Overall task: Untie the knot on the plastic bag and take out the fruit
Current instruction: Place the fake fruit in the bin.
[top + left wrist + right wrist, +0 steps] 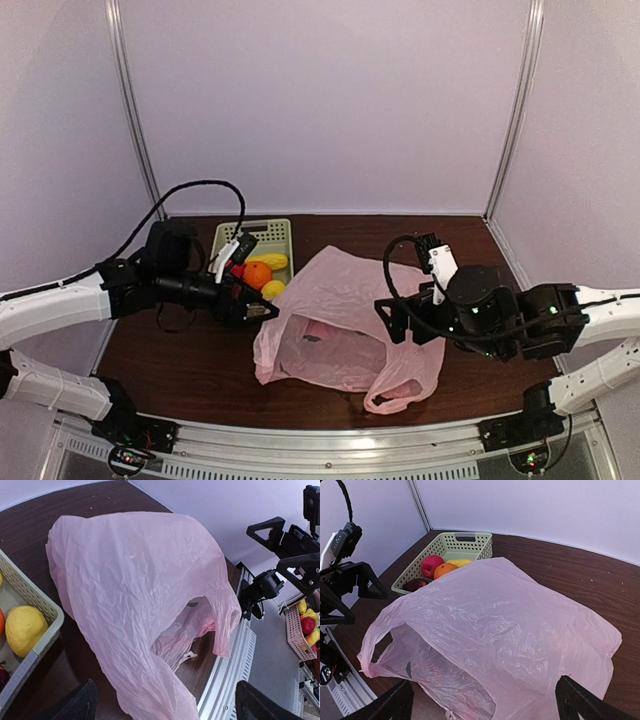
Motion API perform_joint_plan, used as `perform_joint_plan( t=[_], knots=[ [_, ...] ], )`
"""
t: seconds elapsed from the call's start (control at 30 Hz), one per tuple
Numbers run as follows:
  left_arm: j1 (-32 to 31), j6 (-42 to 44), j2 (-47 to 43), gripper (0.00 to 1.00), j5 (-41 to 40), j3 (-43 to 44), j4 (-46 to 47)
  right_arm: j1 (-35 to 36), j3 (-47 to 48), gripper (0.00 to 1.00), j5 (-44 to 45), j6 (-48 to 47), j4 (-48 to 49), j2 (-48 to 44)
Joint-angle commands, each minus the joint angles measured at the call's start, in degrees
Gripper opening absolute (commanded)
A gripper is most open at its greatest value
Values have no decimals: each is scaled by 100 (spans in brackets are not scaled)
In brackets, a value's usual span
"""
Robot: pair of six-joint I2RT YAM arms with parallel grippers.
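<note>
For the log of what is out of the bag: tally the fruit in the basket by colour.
red fruit: 1
dark red fruit: 1
orange fruit: 1
yellow fruit: 2, one round, one elongated
Total: 5 in view in the basket; others may be hidden.

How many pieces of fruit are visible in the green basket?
5, all in the basket: a red one, a dark red one, an orange one, a long yellow one, a round yellow one. The bag may hide more.
</note>
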Motion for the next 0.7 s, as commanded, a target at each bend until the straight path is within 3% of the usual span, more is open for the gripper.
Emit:
perform_joint_plan(
  t=[0.0,0.4,0.53,0.67],
  knots=[
    [-104,-457,17,98,45,-281,479,-40,81,100,279,388,-531,145],
    [-498,-569,591,97,-373,-210,382,-48,58,100,161,401,-326,359],
    [-554,-545,625,76,-361,-173,418,-49,133,100,115,391,-291,443],
    [-596,-618,766,42,-131,-114,555,-49,102,100,115,426,-203,497]
  ],
)
